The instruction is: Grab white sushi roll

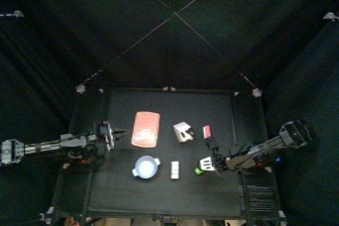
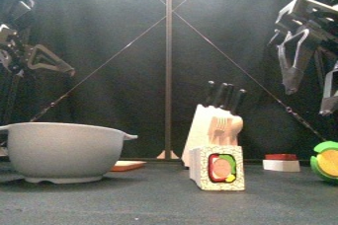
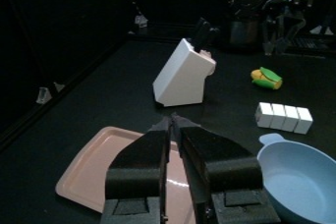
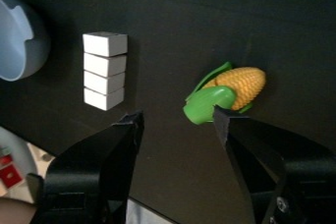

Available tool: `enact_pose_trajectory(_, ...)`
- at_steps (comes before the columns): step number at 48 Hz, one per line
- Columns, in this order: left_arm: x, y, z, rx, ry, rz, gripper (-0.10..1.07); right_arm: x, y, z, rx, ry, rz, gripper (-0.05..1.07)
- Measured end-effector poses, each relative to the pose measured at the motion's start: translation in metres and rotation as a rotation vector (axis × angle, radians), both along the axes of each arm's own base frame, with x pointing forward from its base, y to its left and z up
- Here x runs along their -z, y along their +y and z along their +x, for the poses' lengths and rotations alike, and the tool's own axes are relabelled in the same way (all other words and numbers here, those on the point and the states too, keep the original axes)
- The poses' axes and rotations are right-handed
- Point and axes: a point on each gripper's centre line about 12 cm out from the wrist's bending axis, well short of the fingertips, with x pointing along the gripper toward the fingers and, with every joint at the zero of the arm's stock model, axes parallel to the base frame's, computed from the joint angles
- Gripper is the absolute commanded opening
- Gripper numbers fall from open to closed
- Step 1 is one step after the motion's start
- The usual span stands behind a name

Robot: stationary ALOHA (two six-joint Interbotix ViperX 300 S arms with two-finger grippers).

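From above, you find the white sushi roll [image 1: 176, 169] just beside the blue bowl [image 1: 146, 169]. In the front view it stands on the desk [image 2: 158, 201], rigid-looking, probably light. In the right wrist view, the right end effector [image 4: 179, 120] gapes; pinch its long sides. The left end effector [image 3: 174, 151] is closed.

Closed left gripper [image 3: 175, 141] over pink tray [image 3: 98, 159]; white sushi roll [image 3: 285, 117] seemingly untouched.

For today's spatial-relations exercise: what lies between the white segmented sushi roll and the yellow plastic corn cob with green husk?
Nothing: in the right wrist view, only bare black tabletop separates the white segmented sushi roll from the yellow plastic corn cob.
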Motion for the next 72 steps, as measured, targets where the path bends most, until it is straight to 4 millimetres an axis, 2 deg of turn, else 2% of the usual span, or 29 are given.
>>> enact_pose_trajectory(9, 0.000, 0.000, 0.000, 0.000, 0.000, 0.000, 0.54, 0.002, 0.000, 0.007, -0.003, -0.028, 0.025, 0.91)
enact_pose_trajectory(25, 0.000, 0.000, 0.000, 0.000, 0.000, -0.001, 0.54, -0.011, 0.000, 0.026, 0.043, 0.024, -0.029, 0.91)
enact_pose_trajectory(33, 0.000, 0.000, 0.000, 0.000, 0.000, -0.001, 0.54, -0.011, 0.008, 0.053, 0.033, 0.029, -0.058, 0.91)
enact_pose_trajectory(46, 0.000, 0.000, 0.000, 0.001, 0.000, 0.000, 0.54, 0.005, 0.019, 0.101, -0.010, 0.014, -0.096, 0.91)
enact_pose_trajectory(58, 0.000, 0.000, 0.000, 0.000, 0.000, 0.000, 0.54, 0.027, 0.023, 0.134, -0.006, 0.043, -0.116, 0.91)
enact_pose_trajectory(72, 0.001, 0.000, 0.000, 0.000, 0.001, -0.001, 0.54, 0.043, 0.024, 0.143, 0.008, 0.090, -0.138, 0.91)
